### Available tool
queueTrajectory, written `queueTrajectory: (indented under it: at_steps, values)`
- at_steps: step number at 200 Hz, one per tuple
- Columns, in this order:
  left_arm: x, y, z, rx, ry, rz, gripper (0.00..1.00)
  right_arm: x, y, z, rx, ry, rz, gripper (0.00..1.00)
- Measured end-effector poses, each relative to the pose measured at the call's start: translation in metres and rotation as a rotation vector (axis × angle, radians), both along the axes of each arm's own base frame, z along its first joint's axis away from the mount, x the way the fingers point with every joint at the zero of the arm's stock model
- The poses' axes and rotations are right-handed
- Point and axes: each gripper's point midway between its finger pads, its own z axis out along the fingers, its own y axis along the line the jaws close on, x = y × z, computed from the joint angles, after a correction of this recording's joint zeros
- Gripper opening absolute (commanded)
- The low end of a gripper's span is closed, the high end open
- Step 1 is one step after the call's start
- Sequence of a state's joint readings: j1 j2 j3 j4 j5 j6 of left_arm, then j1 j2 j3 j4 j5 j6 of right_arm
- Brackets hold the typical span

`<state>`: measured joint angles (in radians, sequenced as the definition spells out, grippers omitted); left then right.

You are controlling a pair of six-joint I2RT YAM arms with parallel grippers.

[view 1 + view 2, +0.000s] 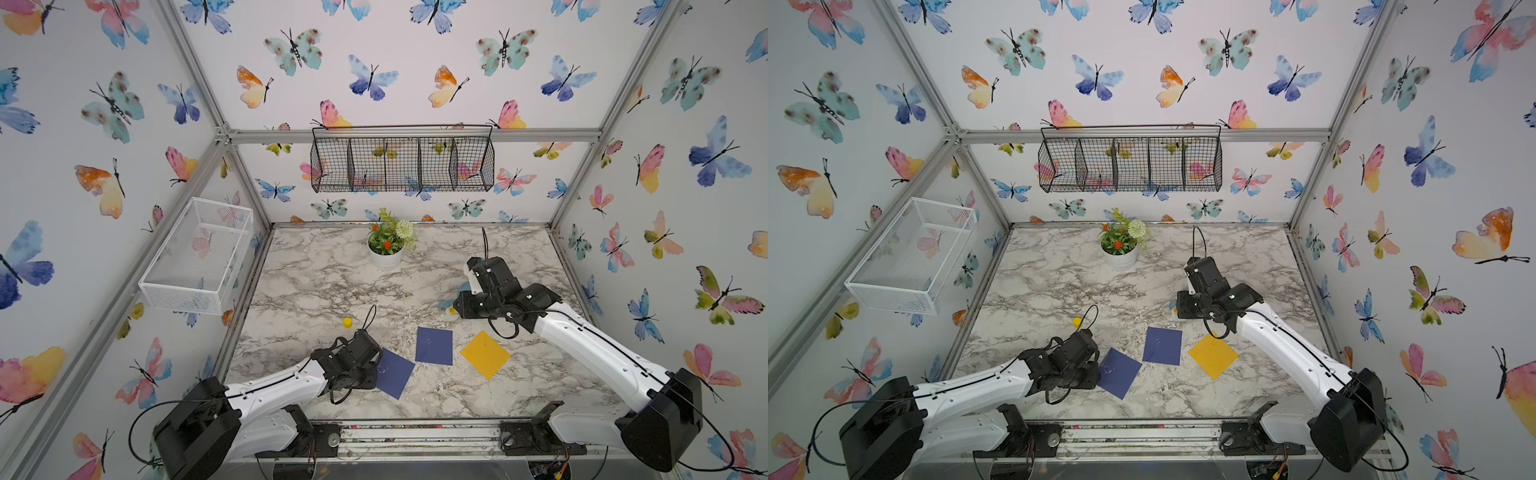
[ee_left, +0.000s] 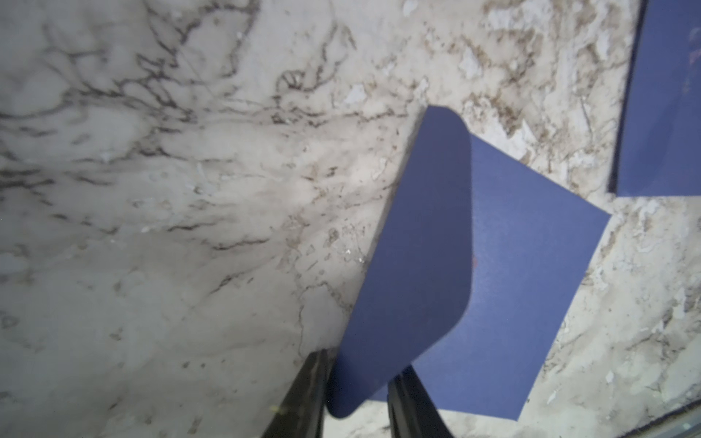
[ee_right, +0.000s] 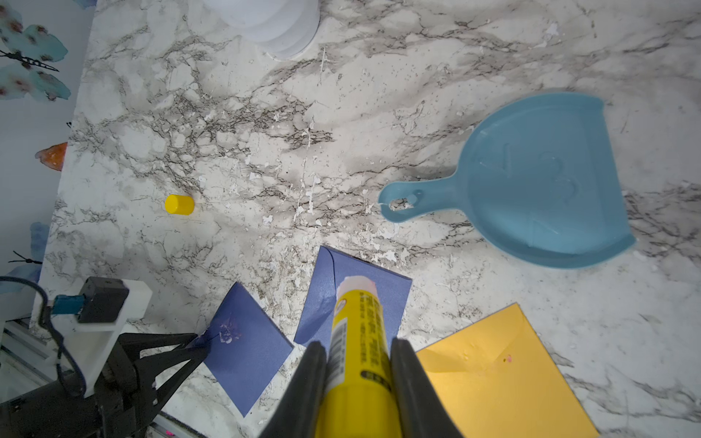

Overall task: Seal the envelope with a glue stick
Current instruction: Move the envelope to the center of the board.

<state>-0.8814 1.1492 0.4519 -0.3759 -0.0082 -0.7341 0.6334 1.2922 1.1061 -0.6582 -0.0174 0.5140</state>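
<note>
A blue envelope (image 1: 395, 374) (image 1: 1120, 372) lies at the front left of the marble table. Its rounded flap (image 2: 417, 246) is lifted and stands between the fingers of my left gripper (image 2: 358, 379) (image 1: 376, 370), whose jaws are apart, with marble showing between them. My right gripper (image 3: 358, 349) (image 1: 457, 308) hovers further back on the right, shut on the yellow glue stick (image 3: 356, 314). The stick is uncapped, its white tip (image 3: 356, 285) exposed and pointing over a second blue envelope (image 1: 434, 345) (image 1: 1162, 345). The yellow cap (image 1: 348, 322) (image 3: 179, 204) lies alone, left of centre.
A yellow envelope (image 1: 485, 354) (image 3: 500, 371) lies right of the blue ones. A light blue dustpan (image 3: 531, 182) sits under the right arm. A white pot with a plant (image 1: 385, 249) stands at the back. A white mesh basket (image 1: 195, 257) and a black wire basket (image 1: 403, 164) hang on the walls.
</note>
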Motion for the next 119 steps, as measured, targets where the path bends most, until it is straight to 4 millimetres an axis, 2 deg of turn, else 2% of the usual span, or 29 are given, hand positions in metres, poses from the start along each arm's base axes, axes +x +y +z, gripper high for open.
queueTrajectory:
  at_steps: [26,74,92,119]
  values:
    - [0.002,-0.005,-0.001,-0.021,-0.009,-0.002,0.11,-0.001,0.002,0.000,0.013,0.010,0.002,0.02]
    - [0.000,-0.008,-0.002,-0.057,-0.022,-0.013,0.05,-0.012,0.017,-0.003,0.066,0.063,0.031,0.02]
    - [-0.002,-0.010,-0.002,-0.075,-0.021,-0.024,0.04,-0.023,0.033,-0.011,0.065,0.094,0.068,0.02]
    - [-0.007,-0.013,-0.002,-0.093,-0.018,-0.044,0.03,-0.049,0.066,-0.034,0.029,0.160,0.152,0.02]
